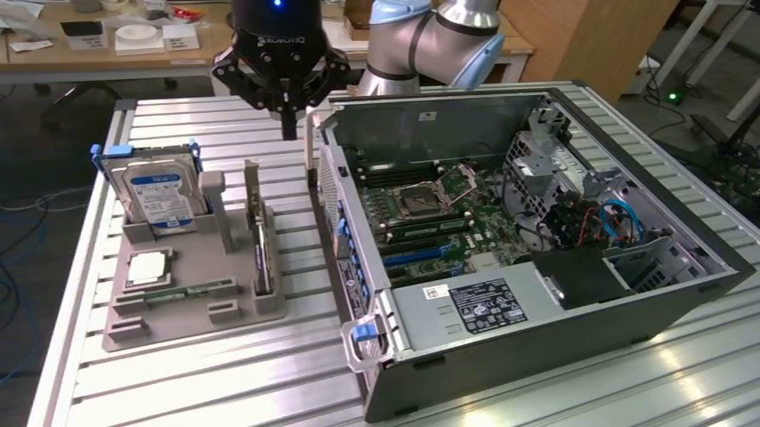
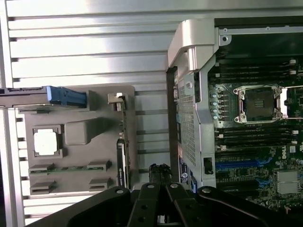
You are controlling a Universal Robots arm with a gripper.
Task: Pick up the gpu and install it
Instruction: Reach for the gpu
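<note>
The gripper (image 1: 288,124) hangs at the upper middle of the exterior view, its two fingers pressed together with nothing between them. Its body is cut off by the frame's top edge, where the arm (image 1: 428,44) also leaves the picture. In the wrist view the closed tips (image 2: 161,171) hover over the strip of ribbed metal surface (image 2: 85,52) between the grey holder (image 2: 80,132) and the open computer case (image 2: 189,56), and the dark finger linkages cover the holder's nearest corner. The gpu (image 1: 262,253) stands on edge in a slot along the holder's (image 1: 178,311) side nearest the case, towards the exterior view's lower left. It is apart from the gripper and seen almost edge-on, so its face can hardly be made out. In the wrist view the gpu (image 2: 121,158) is a thin dark strip whose near end is lost behind the gripper. The hard drive (image 1: 160,197) with its blue label stands upright at the holder's far end. A square processor chip (image 1: 145,267) and a narrow green memory stick (image 1: 190,291) lie flat in front of it. The case (image 1: 535,356) fills the exterior view's right, lying with its side open. The motherboard (image 1: 440,213) is partly hidden by cables and a black box, and its empty socket (image 2: 260,101) shows more plainly in the wrist view. The cluttered desk at the upper left is cut off.
</note>
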